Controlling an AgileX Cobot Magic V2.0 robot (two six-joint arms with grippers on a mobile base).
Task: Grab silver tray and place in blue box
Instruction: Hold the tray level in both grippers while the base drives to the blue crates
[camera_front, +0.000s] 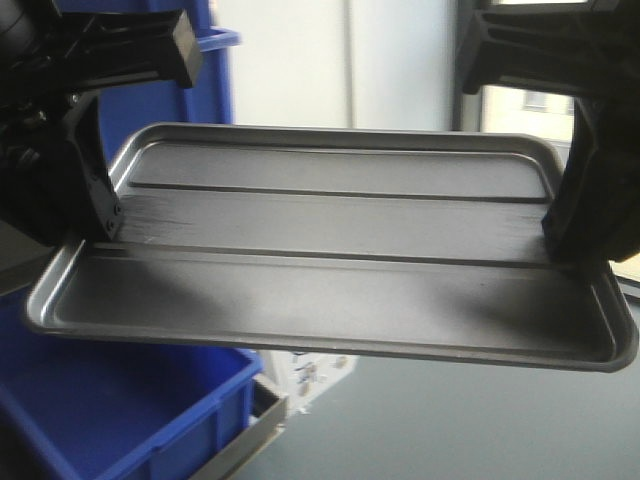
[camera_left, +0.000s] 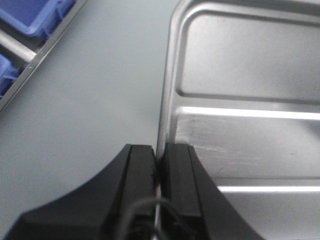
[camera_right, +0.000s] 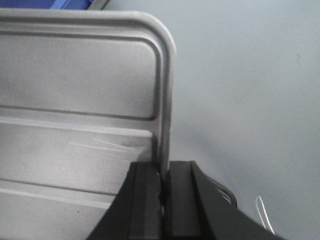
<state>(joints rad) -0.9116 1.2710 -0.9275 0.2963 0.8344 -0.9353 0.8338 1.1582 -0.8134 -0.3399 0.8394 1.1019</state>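
Note:
The silver tray (camera_front: 330, 250), shiny with two long ridges on its floor, hangs in the air close to the front camera, held level by both arms. My left gripper (camera_front: 105, 225) is shut on the tray's left rim (camera_left: 162, 100); its jaws pinch the thin edge in the left wrist view (camera_left: 159, 155). My right gripper (camera_front: 555, 235) is shut on the right rim (camera_right: 166, 100), seen pinched in the right wrist view (camera_right: 164, 172). The blue box (camera_front: 120, 410) sits below the tray's left front corner, its open inside partly under the tray.
A second blue crate (camera_front: 190, 90) stands behind the left arm. Blue bins on a metal-edged rack (camera_left: 30, 25) lie at the left. The grey floor spreads below the tray. A thin white wire (camera_right: 262, 212) shows by the right gripper.

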